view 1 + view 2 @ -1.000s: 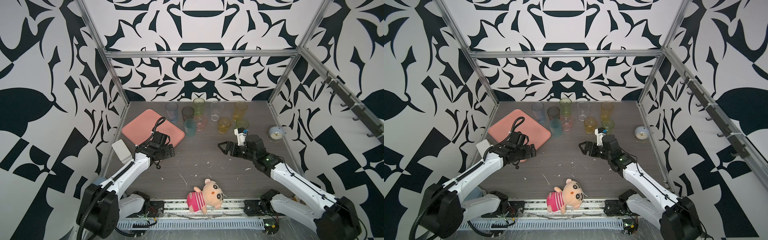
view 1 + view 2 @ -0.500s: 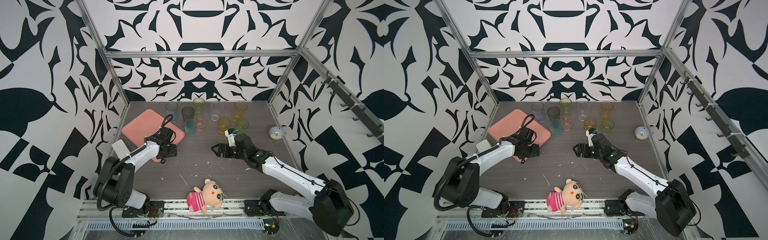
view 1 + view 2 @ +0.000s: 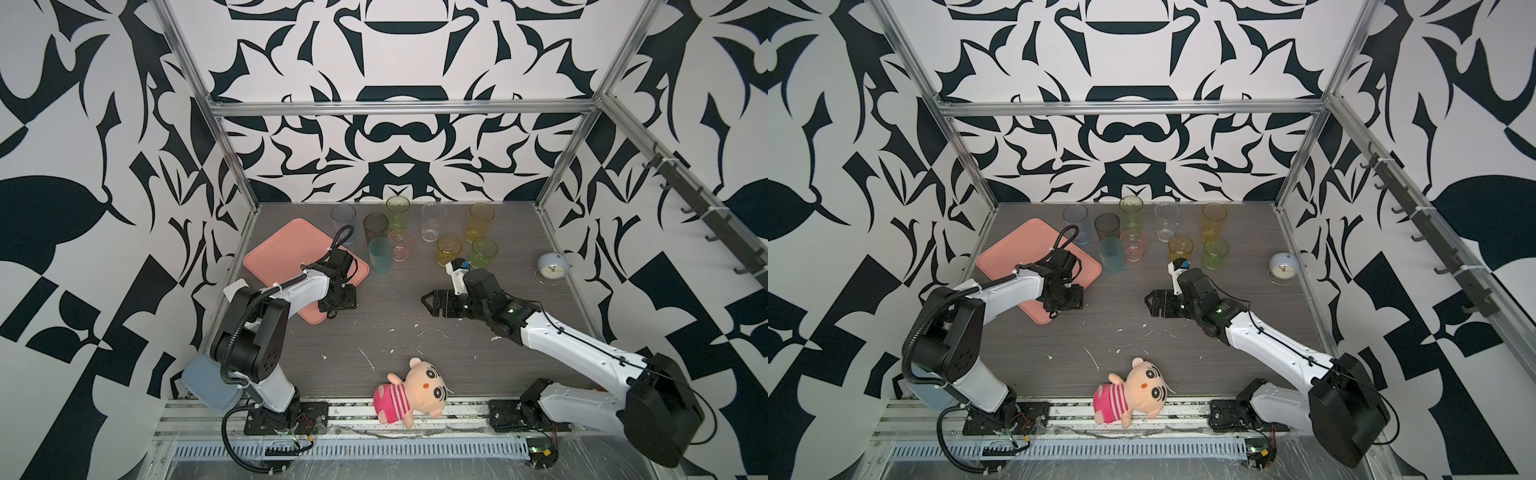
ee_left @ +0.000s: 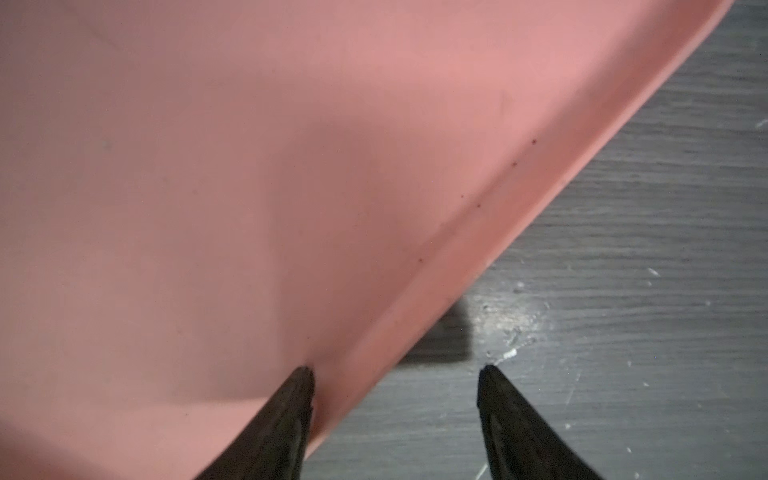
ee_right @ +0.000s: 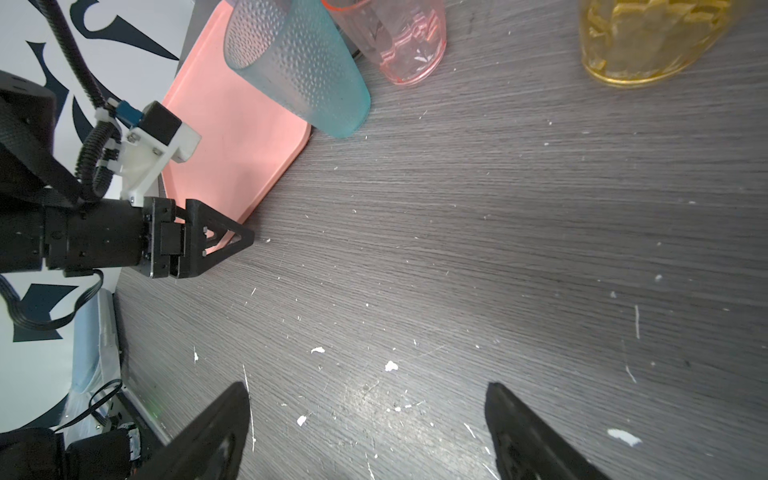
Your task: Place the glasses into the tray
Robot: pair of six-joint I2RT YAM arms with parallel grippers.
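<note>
The salmon-pink tray (image 3: pixel 286 245) lies at the back left and holds nothing. My left gripper (image 3: pixel 337 305) points down at its front right rim. In the left wrist view the left gripper (image 4: pixel 395 370) is open astride that rim: one finger rests inside the tray (image 4: pixel 249 166), the other stands over the table. Several glasses stand behind in a loose group, among them teal (image 3: pixel 380 255), pink (image 3: pixel 401 246) and yellow (image 3: pixel 449 249). My right gripper (image 3: pixel 430 303) hovers open and empty over the middle of the table, pointing left; in the right wrist view the right gripper (image 5: pixel 368 386) has only bare table between its jaws.
A plush doll (image 3: pixel 411 392) lies at the front edge. A small round clock (image 3: pixel 550 268) stands at the right wall. A white box (image 3: pixel 235 289) peeks out behind the left arm. Metal frame posts and patterned walls close in three sides.
My left gripper has shifted a little right along the tray's front rim and its jaws have narrowed. My right gripper has moved left toward the table's middle.
</note>
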